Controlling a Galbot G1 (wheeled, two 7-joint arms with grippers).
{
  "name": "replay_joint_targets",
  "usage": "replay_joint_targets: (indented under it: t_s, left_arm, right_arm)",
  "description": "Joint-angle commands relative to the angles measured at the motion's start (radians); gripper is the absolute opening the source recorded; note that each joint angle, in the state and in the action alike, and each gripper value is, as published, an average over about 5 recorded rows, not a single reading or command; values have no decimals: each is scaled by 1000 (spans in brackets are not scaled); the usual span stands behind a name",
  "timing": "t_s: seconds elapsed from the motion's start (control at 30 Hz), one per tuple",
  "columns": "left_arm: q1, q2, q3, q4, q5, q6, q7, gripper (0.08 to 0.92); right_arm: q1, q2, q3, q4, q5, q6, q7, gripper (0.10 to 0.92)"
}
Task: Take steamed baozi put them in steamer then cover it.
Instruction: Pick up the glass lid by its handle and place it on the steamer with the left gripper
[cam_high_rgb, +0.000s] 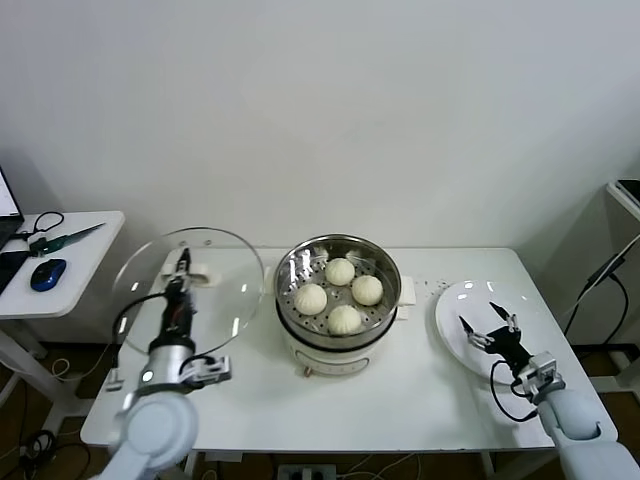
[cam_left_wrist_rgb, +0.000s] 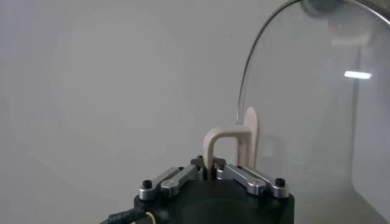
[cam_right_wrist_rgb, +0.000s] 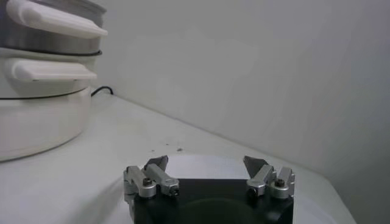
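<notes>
Steamer top open, four baozi fill tray; cover blocks table left side; front edge apparently free.

Left gripper at 9 o'clock, forearm raised, fingers clamped tight. Right gripper at 4 o'clock, low, 2 fingers spread wide, nothing between.

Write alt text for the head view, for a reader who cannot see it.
Four baozi sit in the open steamer at the middle of a white table. To its left, the left gripper is shut on the handle of the glass cover, holding it tilted above the table. The right gripper hangs open over an empty white plate.
</notes>
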Motion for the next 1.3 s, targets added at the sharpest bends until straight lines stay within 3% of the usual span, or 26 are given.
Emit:
replay_joint_targets:
  t_s: [0.03,0.2,0.5,0.97,1.3]
  left_arm:
    - [-292,-146,326,68,207,149,263,154]
    - [-339,-319,376,150,275,148,295,154]
    - [-364,-506,420,317,295,149,247,154]
    - [-363,-573,403,438,298,149,224,154]
    - [-356,-593,354,473,264,149,154,154]
  right_arm:
    - [23,4,-9,-17,-1,4,1,823]
    - [17,5,-4,-20,-2,9,1,823]
    - [3,9,8,-25,-8,19,0,823]
    - [-6,12,17,-28,-16,25,-2,823]
    - [-10,22,24,-31,-32,29,-5,823]
